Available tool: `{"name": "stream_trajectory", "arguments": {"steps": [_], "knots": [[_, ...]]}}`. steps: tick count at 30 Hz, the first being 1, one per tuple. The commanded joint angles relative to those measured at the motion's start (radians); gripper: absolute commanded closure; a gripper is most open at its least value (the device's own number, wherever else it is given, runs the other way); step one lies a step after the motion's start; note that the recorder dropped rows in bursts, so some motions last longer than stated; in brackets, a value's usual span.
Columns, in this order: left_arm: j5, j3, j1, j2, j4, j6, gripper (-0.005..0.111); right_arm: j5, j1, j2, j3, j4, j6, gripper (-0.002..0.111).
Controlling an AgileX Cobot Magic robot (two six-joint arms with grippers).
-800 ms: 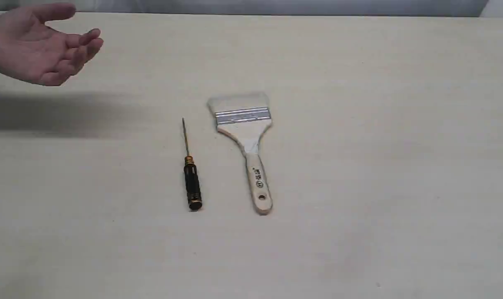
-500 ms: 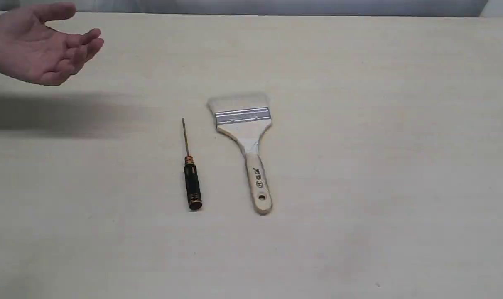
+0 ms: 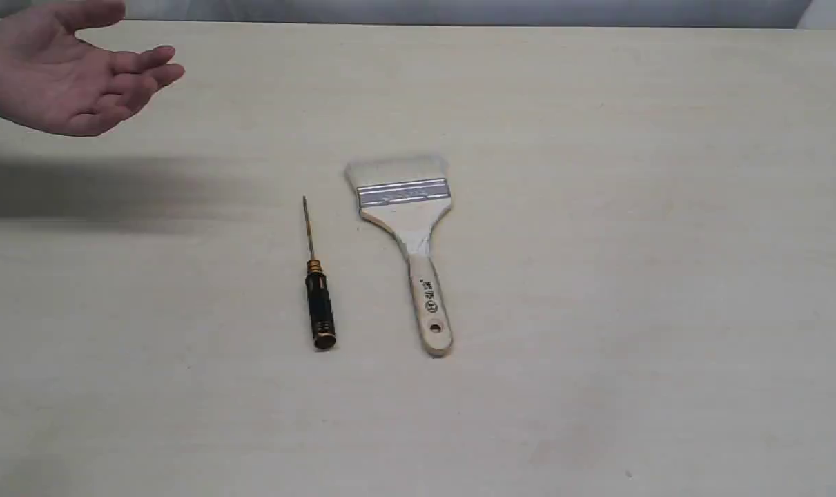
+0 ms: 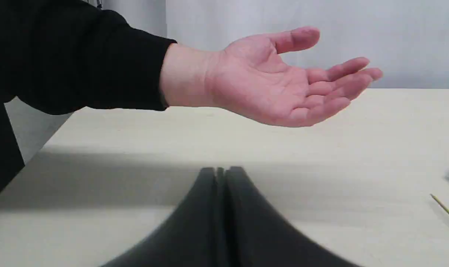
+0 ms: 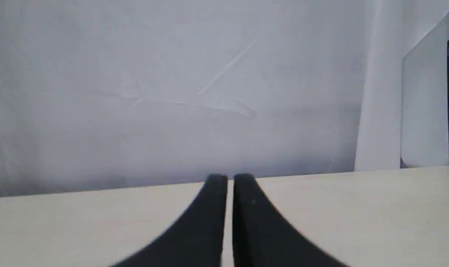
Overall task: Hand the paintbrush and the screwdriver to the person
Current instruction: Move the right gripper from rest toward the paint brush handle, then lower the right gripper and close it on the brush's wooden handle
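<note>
The paintbrush (image 3: 407, 235) lies flat mid-table, pale bristles pointing away, wooden handle toward the near edge. Just left of it lies the screwdriver (image 3: 317, 290), black handle near, thin shaft pointing away; its shaft tip (image 4: 446, 210) shows at the edge of the left wrist view. The person's hand (image 3: 65, 72) hovers palm-up over the far left of the table, also seen as the hand (image 4: 276, 85) beyond my left gripper (image 4: 220, 171), which is shut and empty. My right gripper (image 5: 230, 178) is shut too, holding nothing, facing the back wall. Neither gripper shows in the exterior view.
The pale table (image 3: 632, 241) stretches wide around the two tools. A grey backdrop (image 5: 172, 92) stands behind the far edge. The person's black sleeve (image 4: 72, 59) fills one side of the left wrist view. A dark shadow (image 3: 100, 190) lies under the hand.
The person's hand has shifted slightly, its fingers stretching out a little further to the right. The brush and screwdriver have not moved.
</note>
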Motion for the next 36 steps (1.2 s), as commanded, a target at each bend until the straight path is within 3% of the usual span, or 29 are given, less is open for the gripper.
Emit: {"name": "stream_trajectory", "arguments": {"steps": [1, 4, 10, 14, 20, 24, 27, 32, 36], "knots": [[-0.01, 0.002, -0.006, -0.002, -0.003, -0.002, 0.107, -0.069, 0.003, -0.006, 0.003, 0.056, 0.015, 0.104], [-0.01, 0.002, -0.006, -0.002, -0.003, -0.002, 0.107, -0.076, 0.003, -0.006, 0.003, 0.16, 0.042, 0.104], [-0.01, 0.002, -0.006, -0.002, -0.003, -0.002, 0.107, -0.034, 0.05, -0.006, -0.032, 0.167, 0.08, 0.104], [-0.01, 0.002, -0.006, -0.002, -0.003, -0.002, 0.107, -0.047, 0.195, 0.028, -0.136, 0.16, 0.08, 0.099], [-0.013, 0.002, -0.006, -0.002, 0.0, -0.002, 0.107, -0.05, 0.479, 0.34, -0.315, 0.057, 0.069, 0.057], [-0.011, 0.002, -0.006, -0.002, -0.002, -0.002, 0.107, -0.042, 0.677, 0.681, -0.488, -0.009, -0.004, 0.054], [-0.011, 0.002, -0.006, -0.002, -0.002, -0.002, 0.107, 0.107, 0.759, 0.95, -0.684, -0.011, -0.034, 0.054], [-0.011, 0.002, -0.006, -0.002, -0.002, -0.002, 0.107, 0.466, 0.772, 1.351, -1.033, -0.042, -0.002, 0.054], [-0.011, 0.002, -0.006, -0.002, -0.002, -0.002, 0.107, 0.739, 0.772, 1.605, -1.278, -0.175, 0.114, 0.054]]}}
